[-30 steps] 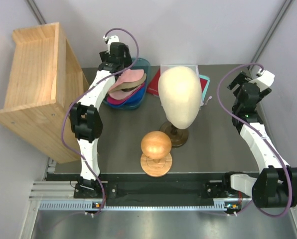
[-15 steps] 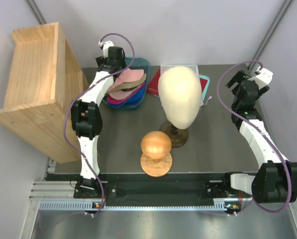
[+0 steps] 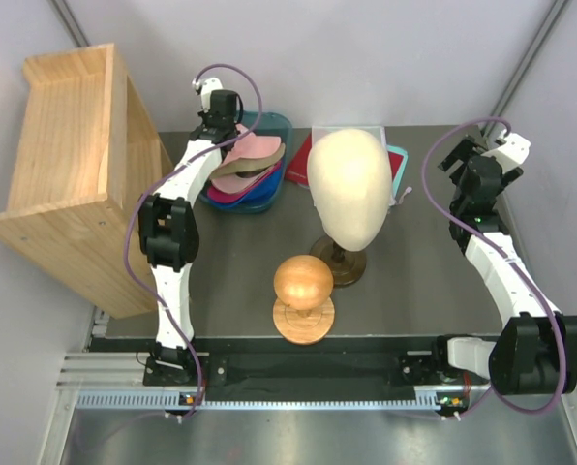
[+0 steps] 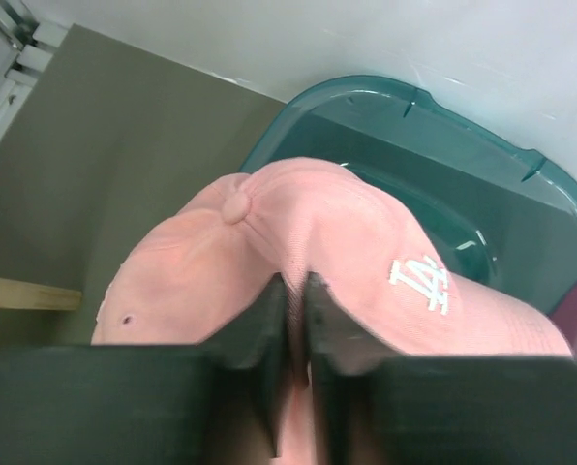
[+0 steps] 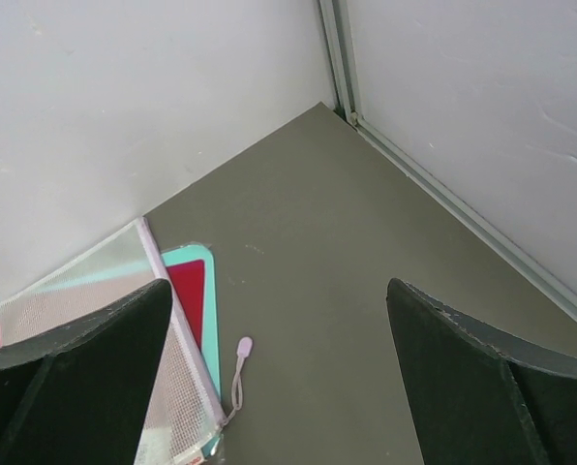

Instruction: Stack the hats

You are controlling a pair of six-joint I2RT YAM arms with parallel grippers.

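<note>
While the left tool (image 4: 290, 320) clamps the pink cap (image 4: 298, 242) in the bin (image 4: 521, 223), lifting seems next; right tool (image 5: 279, 291) spread.

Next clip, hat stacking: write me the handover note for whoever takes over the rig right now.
Left gripper: shut on the crown of the pink cap, above the teal tub.
Right gripper: open, empty, over the far right corner of the table, near a mesh pouch.
Caps: all in the tub, pink cap on top, with the tan cap, magenta cap and blue cap under it in a loose pile.
Done: no neat stack visible.
Left: probably lift the pink cap, then nest the caps.
</note>
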